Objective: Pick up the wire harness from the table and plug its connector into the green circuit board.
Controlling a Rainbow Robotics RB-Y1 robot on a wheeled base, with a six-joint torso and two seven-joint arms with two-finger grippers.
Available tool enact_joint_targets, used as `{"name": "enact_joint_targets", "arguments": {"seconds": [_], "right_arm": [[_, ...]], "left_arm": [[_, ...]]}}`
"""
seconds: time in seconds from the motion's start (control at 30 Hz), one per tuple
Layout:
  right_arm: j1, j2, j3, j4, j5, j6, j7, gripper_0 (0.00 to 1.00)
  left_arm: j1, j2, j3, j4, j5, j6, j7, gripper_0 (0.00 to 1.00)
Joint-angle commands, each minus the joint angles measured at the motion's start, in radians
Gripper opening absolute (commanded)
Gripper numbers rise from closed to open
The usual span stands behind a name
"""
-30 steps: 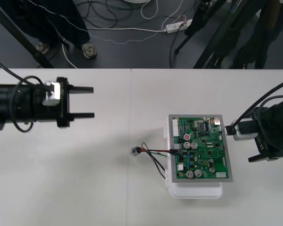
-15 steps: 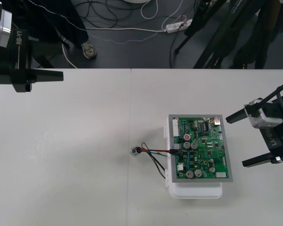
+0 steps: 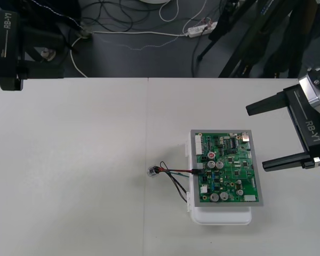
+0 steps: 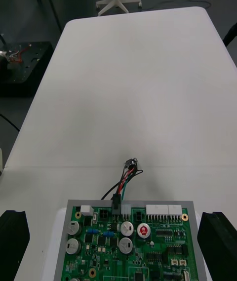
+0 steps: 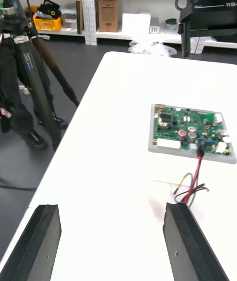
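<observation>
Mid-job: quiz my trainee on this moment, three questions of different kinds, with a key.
1. True or false: the black plug sits in the green circuit board.
2. Where does the round metal socket lie? A on the board; B on the table, left of the board; C on the floor.
3. Fill in: the left gripper and right gripper both stand ____.
Key: 1 true; 2 B; 3 open.

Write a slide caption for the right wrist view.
Open right pincer facing the green circuit board, harness plug seated at its edge.
</observation>
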Motion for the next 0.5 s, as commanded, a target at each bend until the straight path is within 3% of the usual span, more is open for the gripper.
{"name": "enact_joint_targets", "arguments": {"seconds": [0.03, 0.5], "right_arm": [[0.007, -0.015, -0.053, -0.001, -0.056, 0.013, -0.011, 1.00], [0.010, -0.004, -0.059, 0.009, -0.054, 0.007, -0.003, 1.00]], "left_arm": [[-0.035, 0.008, 0.029, -0.041, -0.013, -0.036, -0.029, 0.61], [-0.035, -0.007, 0.029, -0.047, -0.018, -0.036, -0.021, 0.61]]}}
